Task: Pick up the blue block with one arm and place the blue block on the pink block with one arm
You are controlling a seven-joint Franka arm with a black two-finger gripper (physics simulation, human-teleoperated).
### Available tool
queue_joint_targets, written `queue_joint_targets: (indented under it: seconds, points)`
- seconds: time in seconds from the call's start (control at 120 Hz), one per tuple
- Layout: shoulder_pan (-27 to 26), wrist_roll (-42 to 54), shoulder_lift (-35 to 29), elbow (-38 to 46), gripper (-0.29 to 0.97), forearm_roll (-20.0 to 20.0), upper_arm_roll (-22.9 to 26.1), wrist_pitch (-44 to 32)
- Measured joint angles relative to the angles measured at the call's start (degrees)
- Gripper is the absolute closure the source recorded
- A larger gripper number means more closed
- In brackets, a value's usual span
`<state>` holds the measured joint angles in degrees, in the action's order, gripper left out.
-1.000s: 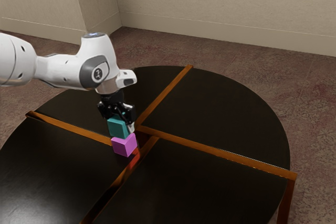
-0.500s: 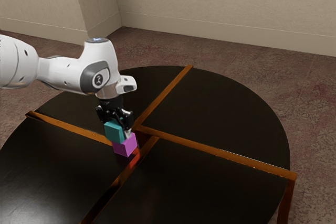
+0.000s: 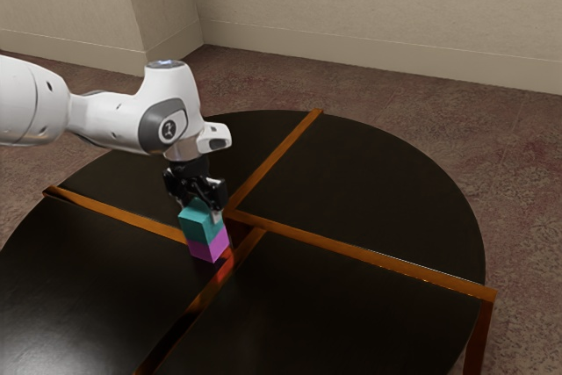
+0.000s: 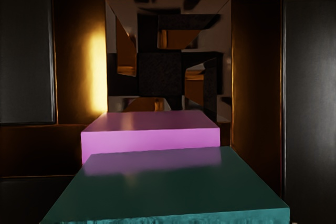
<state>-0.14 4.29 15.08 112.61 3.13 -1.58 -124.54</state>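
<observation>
Pincer (image 3: 200,205) clamped on blue block (image 3: 201,222) resting on pink block (image 3: 211,249), edges nearly aligned, just beside orange strips (image 3: 351,252) crossing table (image 3: 369,173).

The worktop (image 3: 369,182) is dark, glossy and mirror-like with polished wooden strips (image 3: 351,250); the blue block (image 3: 200,221) and pink block (image 3: 211,248) look smooth plastic.

The black two-finger gripper (image 3: 203,203) on the white arm has edged slightly up. The teal-blue cube (image 3: 201,222) under it, hanging just clear of the small pink cube (image 3: 211,249) a second ago and then tilting against it, is now sitting level on its top face.
</observation>
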Motion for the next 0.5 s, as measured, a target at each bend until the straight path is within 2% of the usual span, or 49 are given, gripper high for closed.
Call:
queue_joint_targets:
  seconds: [0.133, 0.2, 0.283, 0.5]
  points:
    - [-0.42, 0.57, -8.78, -2.04, 0.07, -0.22, -0.18, 1.89]
    - [-0.64, 1.89, -11.74, -13.14, 0.05, -2.06, -0.26, 8.5]
    - [-1.72, 5.64, -14.18, -20.29, 0.03, -3.32, -1.32, 15.76]
    - [-1.88, 13.8, -16.92, -18.81, 0.01, -4.31, -1.75, 25.27]
